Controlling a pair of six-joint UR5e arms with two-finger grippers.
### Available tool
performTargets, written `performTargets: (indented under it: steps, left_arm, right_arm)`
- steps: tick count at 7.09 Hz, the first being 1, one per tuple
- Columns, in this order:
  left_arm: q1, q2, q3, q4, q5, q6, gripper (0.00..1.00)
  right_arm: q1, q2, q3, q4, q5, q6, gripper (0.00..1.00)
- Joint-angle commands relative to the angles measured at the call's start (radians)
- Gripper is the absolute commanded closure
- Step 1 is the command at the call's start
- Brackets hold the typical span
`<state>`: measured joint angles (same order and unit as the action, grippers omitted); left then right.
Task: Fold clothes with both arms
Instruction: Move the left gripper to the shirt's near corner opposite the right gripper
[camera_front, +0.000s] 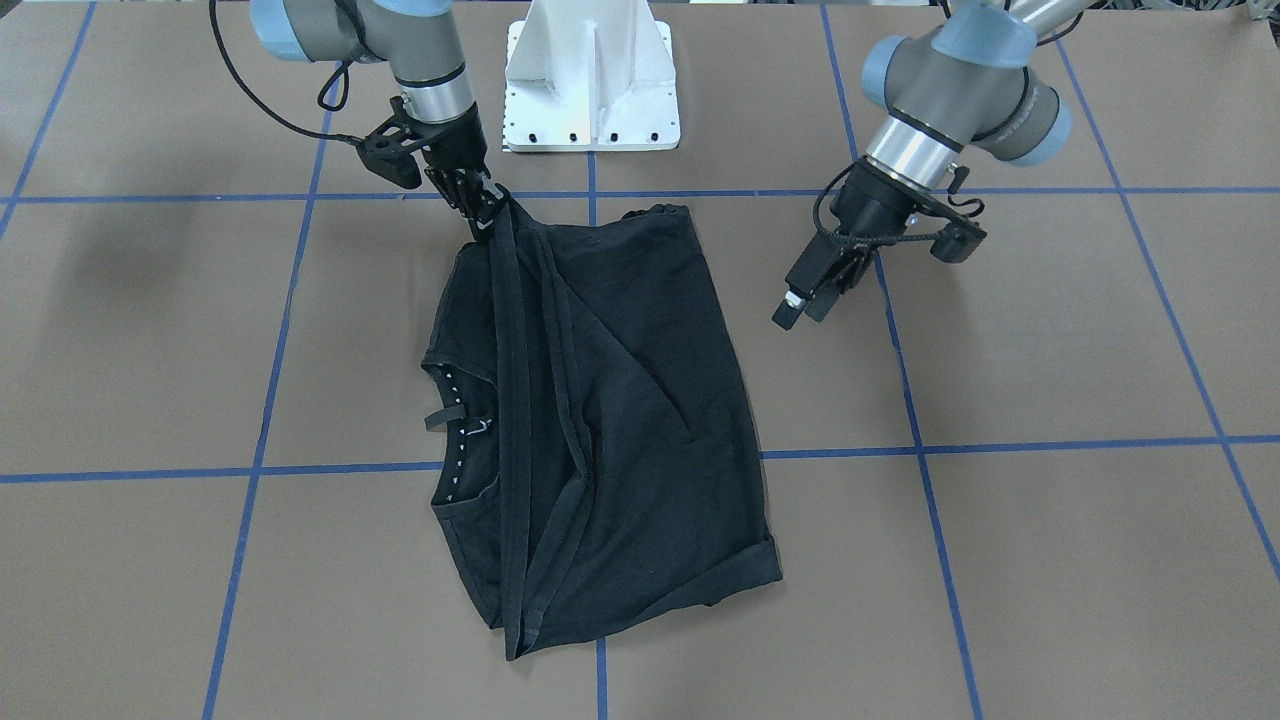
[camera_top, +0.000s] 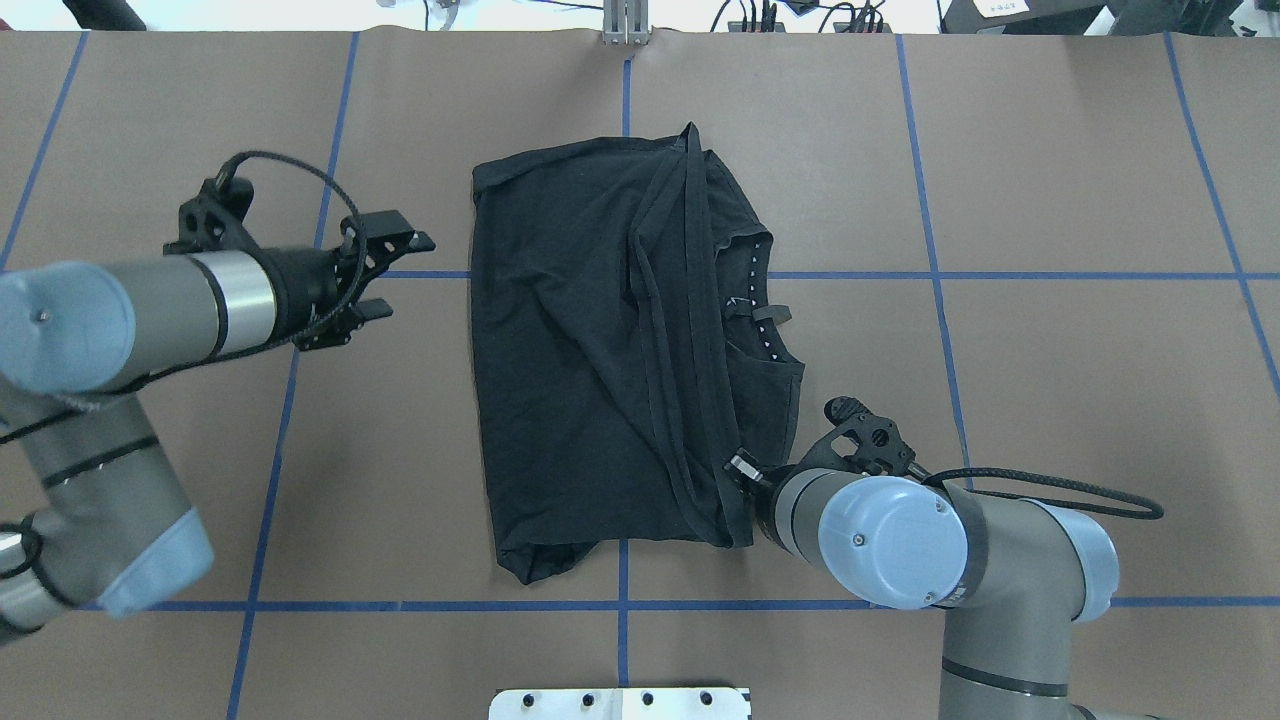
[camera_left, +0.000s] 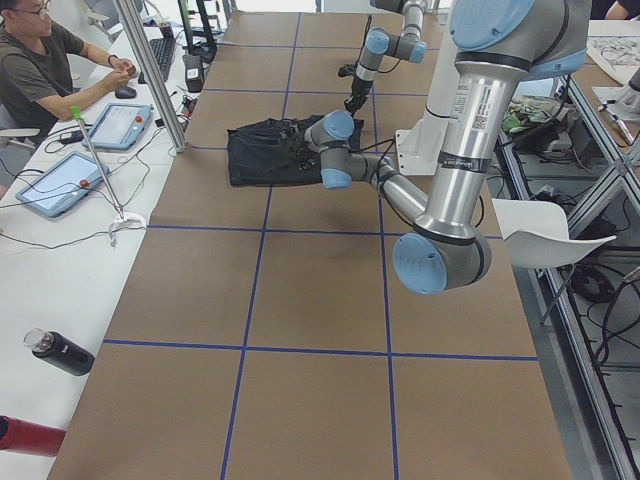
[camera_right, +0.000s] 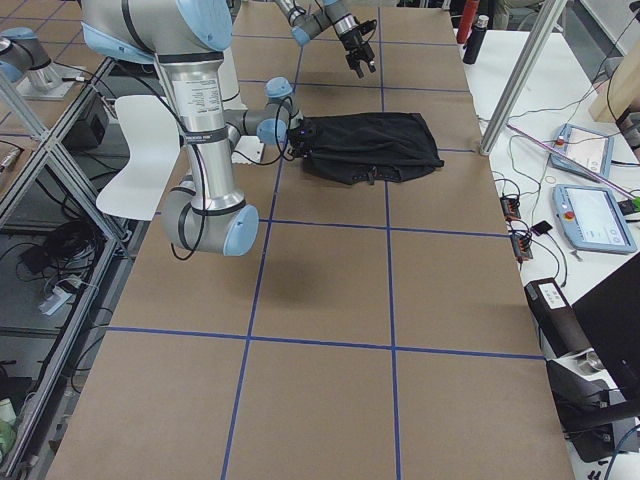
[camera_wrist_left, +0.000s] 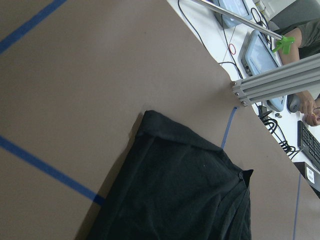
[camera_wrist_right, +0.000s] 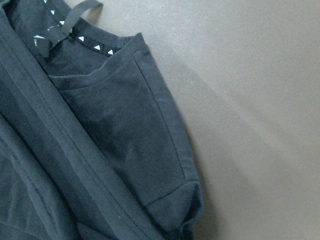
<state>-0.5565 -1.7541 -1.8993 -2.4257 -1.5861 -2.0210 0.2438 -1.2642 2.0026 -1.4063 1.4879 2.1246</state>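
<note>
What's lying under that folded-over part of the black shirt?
Only more T-shirt shows: its white-dotted collar and a sleeve stick out beside the fold, on the brown table. Whatever lies beneath the folded layer is covered by cloth.

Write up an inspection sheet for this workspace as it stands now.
Surface: brown table with a blue tape grid.
Job's things: black T-shirt lies partly folded mid-table, with the dotted collar showing on the robot's right side.
Clutter: nothing seen.
Grippers: right gripper is shut on the T-shirt's edge nearest the robot, lifting it into a ridge. The left gripper is open and apart from the cloth.
Cables: a black left wrist cable and a right wrist cable each loop free of the shirt.
Surroundings: white pedestal. On the side bench there are a tablet, a bottle and a seated person.
</note>
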Motion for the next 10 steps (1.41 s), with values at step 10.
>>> performTargets:
  steps: [10]
  left_arm:
    - [0.464,-0.084,-0.015,0.318,0.276,-0.39,0.23]
  right_arm:
    - [-0.003,-0.015,0.011,0.004,0.0,0.002,1.0]
